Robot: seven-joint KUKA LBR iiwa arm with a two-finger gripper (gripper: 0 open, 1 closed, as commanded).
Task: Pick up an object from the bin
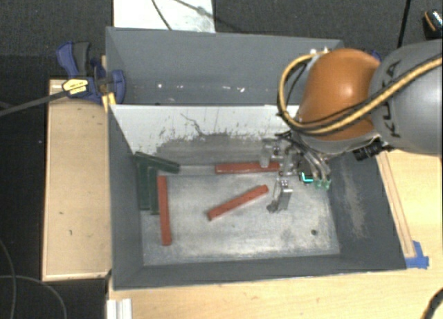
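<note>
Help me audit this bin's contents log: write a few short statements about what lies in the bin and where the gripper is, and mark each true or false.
1. A slanted red-brown stick lies in the middle of the bin. True.
2. The gripper is over the bin's left end. False: it is right of the middle, by the slanted red-brown stick's right end.
3. A dark green angled piece lies at the left of the bin floor. True.
4. The stick along the back wall is blue. False: it is red-brown, like the slanted one.
</note>
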